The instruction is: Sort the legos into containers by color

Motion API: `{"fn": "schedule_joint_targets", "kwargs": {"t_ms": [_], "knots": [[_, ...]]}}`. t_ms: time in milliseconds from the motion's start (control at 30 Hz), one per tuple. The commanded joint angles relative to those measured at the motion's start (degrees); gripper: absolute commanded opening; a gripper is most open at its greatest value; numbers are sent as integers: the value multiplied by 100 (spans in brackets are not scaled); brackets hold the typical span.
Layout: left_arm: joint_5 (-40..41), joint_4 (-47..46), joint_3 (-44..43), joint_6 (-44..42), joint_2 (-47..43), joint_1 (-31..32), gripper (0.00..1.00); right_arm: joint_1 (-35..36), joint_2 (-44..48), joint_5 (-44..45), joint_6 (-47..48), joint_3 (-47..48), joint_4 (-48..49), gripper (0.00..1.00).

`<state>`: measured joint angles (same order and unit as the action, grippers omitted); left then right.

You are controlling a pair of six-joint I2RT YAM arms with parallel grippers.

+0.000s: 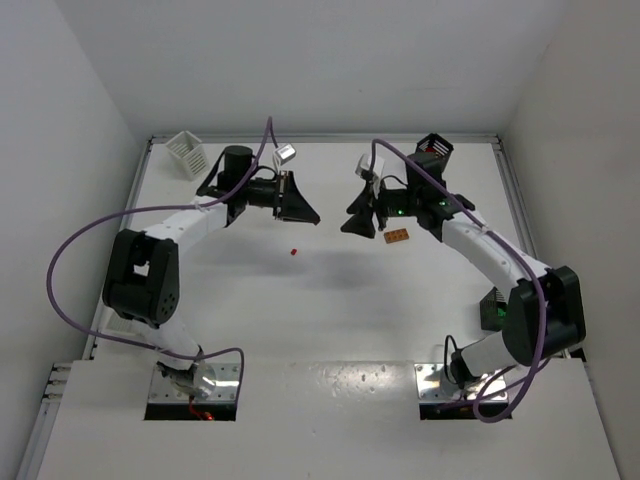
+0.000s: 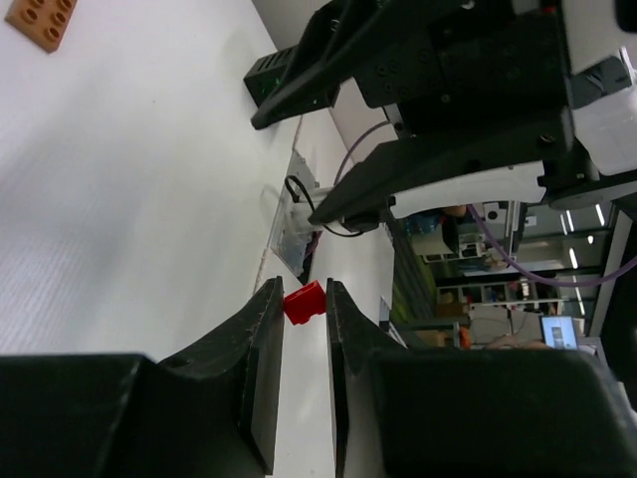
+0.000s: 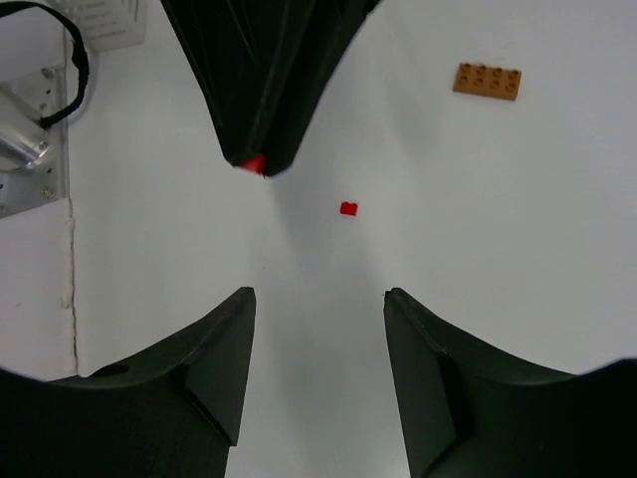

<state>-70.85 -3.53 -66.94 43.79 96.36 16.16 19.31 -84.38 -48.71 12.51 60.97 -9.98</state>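
White tabletop [image 1: 320,300] is stretching under both arms. Left of centre, the left pincer [image 1: 303,213] is pinching a red brick [image 2: 305,302] at its fingertips. Facing it, the right pincer [image 1: 358,226] is hanging spread, holding nothing. A second red brick [image 1: 294,251] is lying below them, an orange-brown plate [image 1: 397,237] beside the right pincer. A white basket [image 1: 187,153] and a black basket [image 1: 433,148] are sitting upper left and upper right.

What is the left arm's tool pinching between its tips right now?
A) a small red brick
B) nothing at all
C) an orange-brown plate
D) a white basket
A: the left wrist view shows a small red brick clamped between the tips of the left tool, while the orange-brown plate lies apart from it on the table.
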Motion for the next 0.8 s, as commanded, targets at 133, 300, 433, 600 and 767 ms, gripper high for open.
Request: {"fn": "schedule_joint_targets", "kwargs": {"t_ms": [133, 300, 433, 600, 767], "knots": [[-201, -192, -179, 218, 50, 141, 12, 432, -123, -262, -372, 116, 1217, 57], [-201, -192, -179, 218, 155, 141, 12, 670, -237, -130, -372, 117, 1323, 57], [-201, -192, -179, 270, 155, 141, 12, 776, -342, 2, -372, 117, 1402, 57], [-201, -139, -179, 270, 155, 141, 12, 899, -457, 54, -425, 283, 1394, 54], [-201, -139, -232, 270, 208, 194, 10, 952, -457, 54, -478, 284, 1446, 46]]}}
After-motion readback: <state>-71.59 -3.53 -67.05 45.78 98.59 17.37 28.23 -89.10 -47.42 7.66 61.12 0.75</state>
